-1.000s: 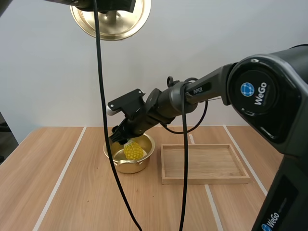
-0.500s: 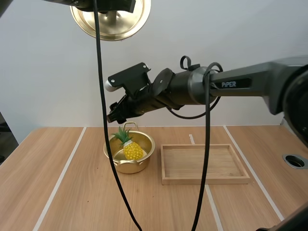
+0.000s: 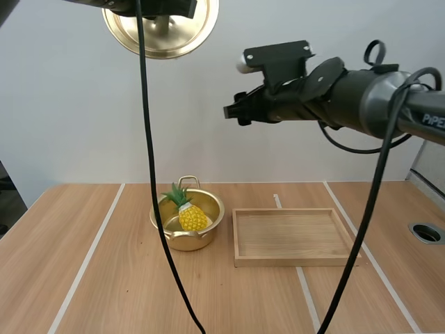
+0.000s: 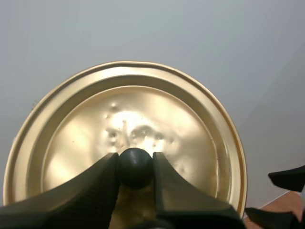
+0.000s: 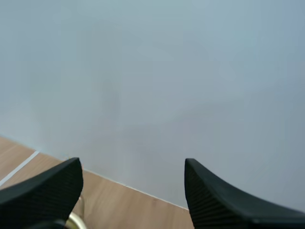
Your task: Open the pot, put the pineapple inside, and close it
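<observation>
A small gold pot [image 3: 170, 236] stands on the wooden table with a yellow pineapple [image 3: 191, 216] with green leaves lying inside it. Its gold lid [image 3: 163, 31] hangs high above the table's left side, tilted so its top faces the camera. My left gripper [image 4: 136, 168] is shut on the lid's black knob [image 4: 135, 165]. My right gripper [image 3: 233, 111] is high in the air above and to the right of the pot, open, with nothing between its fingers [image 5: 45, 188].
A shallow wooden tray [image 3: 295, 259] lies right of the pot. A round hole [image 3: 425, 232] sits in the table near its right edge. A pale wall stands behind the table.
My right gripper let go of the pineapple in the pot, then rose and swung up to the right, away from the pot. The lid stayed held high.
</observation>
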